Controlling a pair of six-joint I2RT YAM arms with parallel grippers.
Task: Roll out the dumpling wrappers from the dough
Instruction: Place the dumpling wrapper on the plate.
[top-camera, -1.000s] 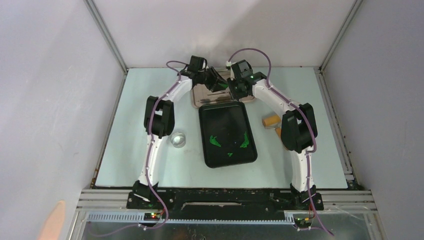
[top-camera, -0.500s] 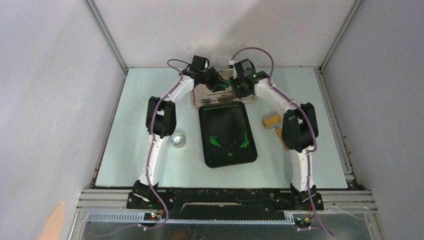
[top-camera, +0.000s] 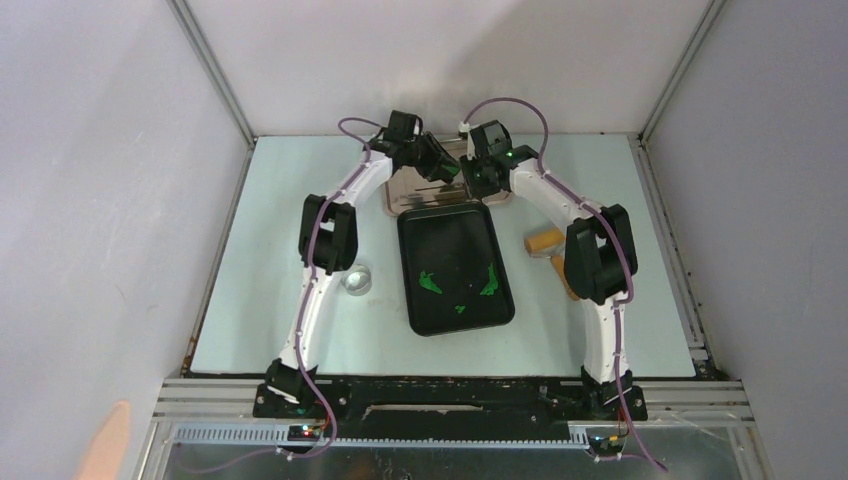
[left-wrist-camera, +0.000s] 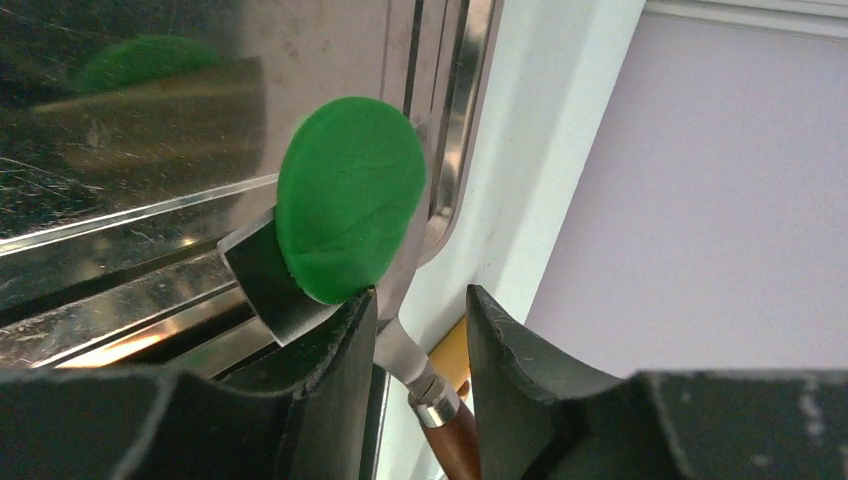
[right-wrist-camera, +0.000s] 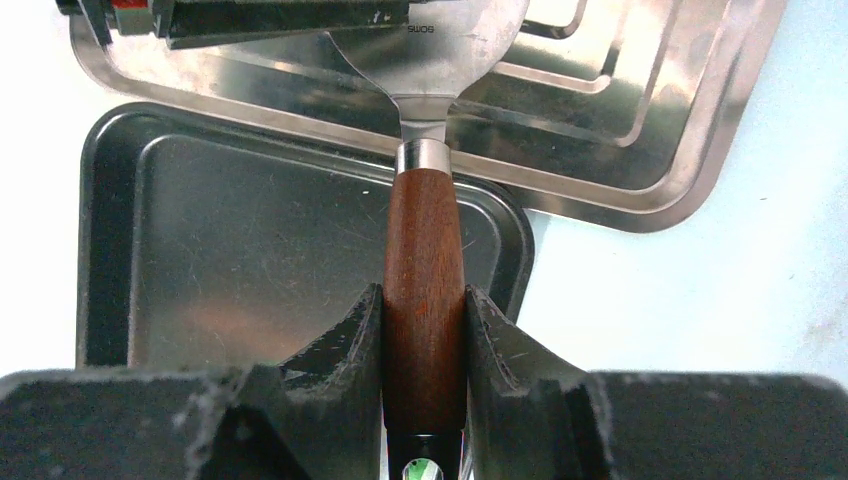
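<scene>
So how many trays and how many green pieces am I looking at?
Trays: 2 (black tray, steel tray)
Green scraps: 3
Green disc: 1
Total: 6

One black tray (top-camera: 452, 248), one steel tray (right-wrist-camera: 650, 120) (two total), one dumpling wrapper (left-wrist-camera: 350, 200), one spatula (right-wrist-camera: 425, 260), three green scraps (top-camera: 430, 282) (top-camera: 489, 281) (top-camera: 460, 308).

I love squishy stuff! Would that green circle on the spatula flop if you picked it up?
Probably floppy: the wrapper looks thin and soft, with faint wrinkles. It may stick a bit, since it lies flat against the spatula blade. It probably dents easily too.
</scene>
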